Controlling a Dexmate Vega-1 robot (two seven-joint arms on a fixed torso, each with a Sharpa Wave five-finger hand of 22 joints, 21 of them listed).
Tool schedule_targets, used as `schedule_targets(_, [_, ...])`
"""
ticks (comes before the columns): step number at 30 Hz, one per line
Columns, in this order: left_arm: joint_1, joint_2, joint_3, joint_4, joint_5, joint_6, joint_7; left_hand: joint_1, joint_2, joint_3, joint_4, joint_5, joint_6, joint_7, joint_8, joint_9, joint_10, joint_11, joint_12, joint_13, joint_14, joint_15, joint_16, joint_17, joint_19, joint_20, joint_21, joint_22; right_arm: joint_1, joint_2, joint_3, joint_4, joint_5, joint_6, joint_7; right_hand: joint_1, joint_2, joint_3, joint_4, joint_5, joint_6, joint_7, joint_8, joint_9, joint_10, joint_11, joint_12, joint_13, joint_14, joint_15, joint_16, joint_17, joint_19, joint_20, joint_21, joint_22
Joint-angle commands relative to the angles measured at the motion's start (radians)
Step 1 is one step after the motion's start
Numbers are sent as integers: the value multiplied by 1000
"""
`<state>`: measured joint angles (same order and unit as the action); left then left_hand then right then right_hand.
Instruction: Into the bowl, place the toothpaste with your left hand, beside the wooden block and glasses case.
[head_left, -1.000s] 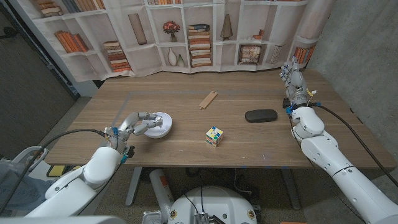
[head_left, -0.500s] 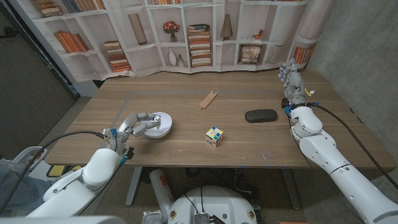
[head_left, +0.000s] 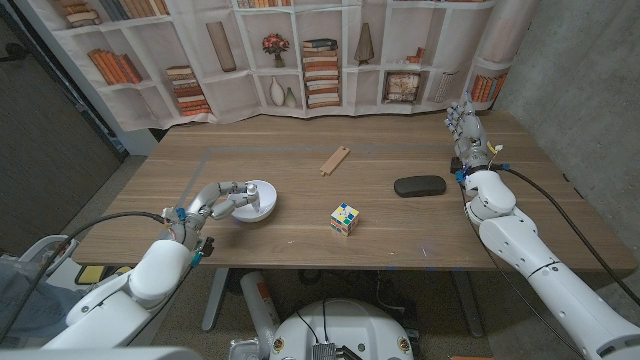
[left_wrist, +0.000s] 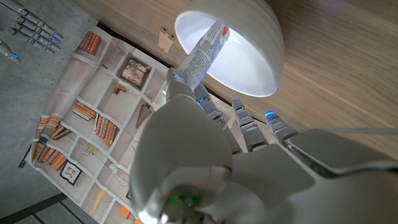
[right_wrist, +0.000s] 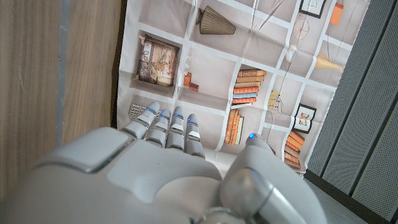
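While the left hand (head_left: 222, 199) reaches over the near rim of the white bowl (head_left: 262, 206) at the lower left of the head view, the toothpaste (left_wrist: 200, 55) shows in the left wrist view as a printed tube slanting down into the bowl's hollow, its far end touching the inner wall. The tube's near end runs back among the fingers (left_wrist: 249, 124), so the hand appears to hold it; how tightly the pictures do not show. Judged from this, the tube is being let go and its release is not yet done.

The wooden block (head_left: 336, 159) lies at upper centre and the dark glasses case (head_left: 419, 185) at centre right, both well apart from the bowl, with a coloured cube (head_left: 345, 219) between them and nearer the front edge. The right hand (head_left: 468, 130) is held level over the back right of the table, fingers straight and close together, holding nothing, probably parked there to keep out of the way.
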<state>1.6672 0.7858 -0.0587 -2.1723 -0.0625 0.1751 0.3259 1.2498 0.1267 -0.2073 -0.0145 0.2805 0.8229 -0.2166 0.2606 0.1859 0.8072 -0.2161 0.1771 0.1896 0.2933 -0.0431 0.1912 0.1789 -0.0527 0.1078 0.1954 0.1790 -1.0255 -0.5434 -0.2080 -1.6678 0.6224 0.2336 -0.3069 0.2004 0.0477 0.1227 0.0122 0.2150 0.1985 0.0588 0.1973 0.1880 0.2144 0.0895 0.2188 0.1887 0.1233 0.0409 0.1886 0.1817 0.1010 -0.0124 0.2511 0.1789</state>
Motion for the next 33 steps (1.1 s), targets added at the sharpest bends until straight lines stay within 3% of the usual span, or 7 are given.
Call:
schedule_targets(1, [0, 11, -8, 16, -15, -20, -24, -21, -4, -7, 15, 4, -28, -2, -19, 1, -27, 1, -1, 3, -16, -83, -6, 6, -8, 6, 1, 5, 4, 6, -7, 3, -6, -1, -13, 5, 2, -3, -2, 3, 5, -1, 0, 2, 7, -1, 0, 1, 10, 3, 0, 1, 10, -1, 0, 5])
schedule_targets(9, [4, 14, -17, 39, -39, -55, -50, -60, -18, -28, 36, 14, -87, 0, -51, 1, -90, 2, -3, 4, -36, -68, -4, 7, -24, 18, 0, 5, 9, 7, -13, 4, -6, -6, -9, 5, 2, -4, -3, 3, 4, -3, -1, 2, 8, -1, 0, 1, 10, 5, 0, 1, 11, -1, -2, 5])
schedule_targets(18, [-2, 15, -20, 69, -63, -105, -78, -201, -50, -95, 113, 36, -190, 20, -75, 3, -187, 4, 3, 8, -76, -28, -2, 10, -57, 35, -1, 6, 18, 7, -20, 4, -19, -16, -21, 5, 2, -4, -3, 3, 4, -4, -1, 2, 9, 0, 0, 1, 12, 5, 1, 1, 12, 0, -4, 5])
schedule_targets(33, [-1, 9, -28, 56, -66, -113, -68, -233, -50, -105, 130, 44, -222, 31, -77, 4, -220, 5, 2, 8, -89, -18, -2, 10, -66, 40, -1, 6, 5, -2, -13, -13, -29, -23, -38, 5, 3, -5, -4, 3, 7, -6, 1, 2, 11, -1, 1, 1, 13, 5, 1, 1, 13, 2, -8, 5])
